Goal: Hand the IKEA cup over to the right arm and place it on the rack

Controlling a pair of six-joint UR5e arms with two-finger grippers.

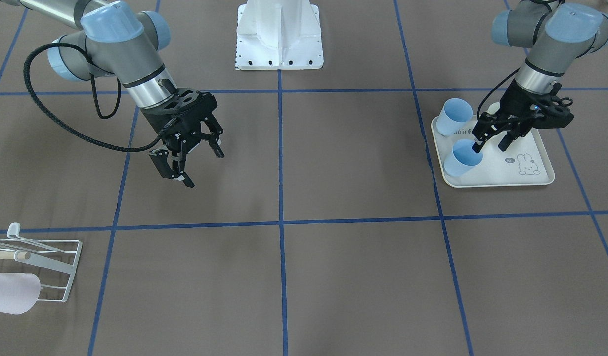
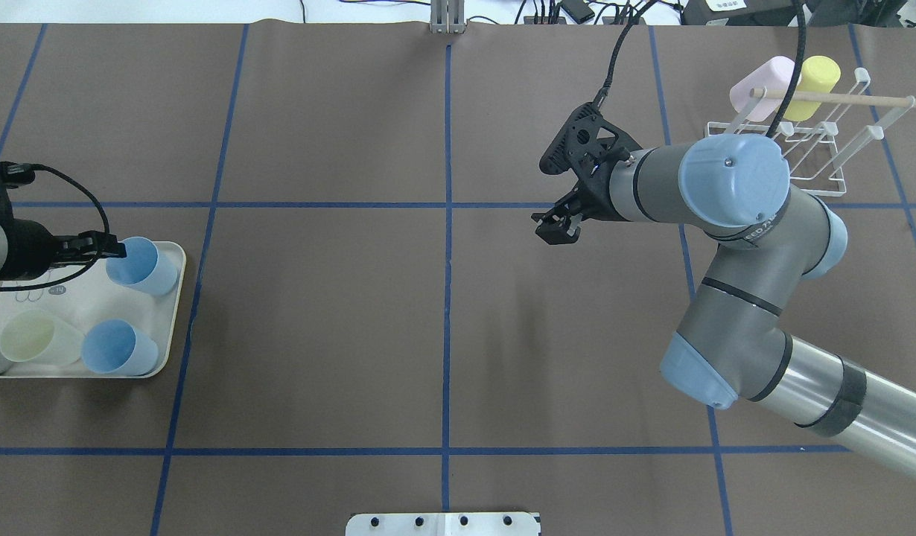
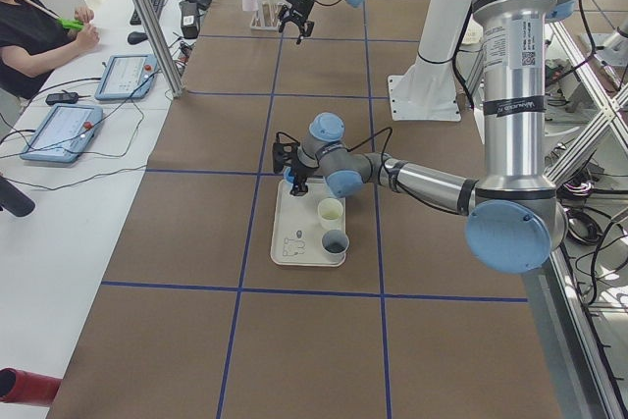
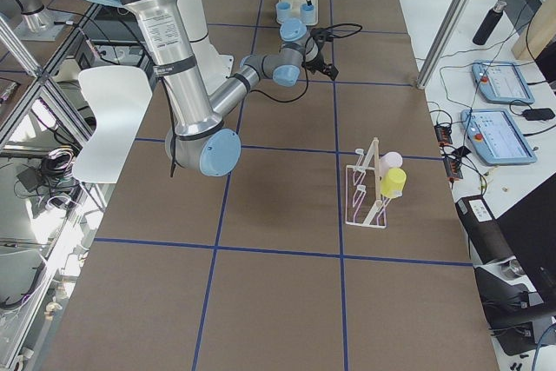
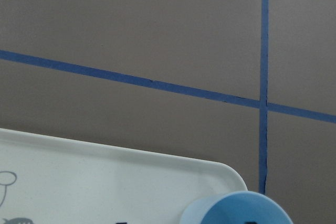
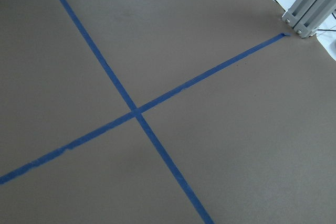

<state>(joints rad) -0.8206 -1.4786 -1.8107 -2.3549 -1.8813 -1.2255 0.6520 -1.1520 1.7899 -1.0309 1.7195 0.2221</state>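
IKEA cup [image 1: 461, 159] looks light, stiff, slick plastic, best pinched at thin rim; left gripper [image 1: 490, 146] fingers apart straddling that rim, right gripper [image 1: 199, 166] fingers spread, empty.

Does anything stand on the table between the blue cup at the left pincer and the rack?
Nothing visible does. From the blue cup, at the left pincer, to the rack, nothing lies on the mat; only the open right pincer hangs above it.
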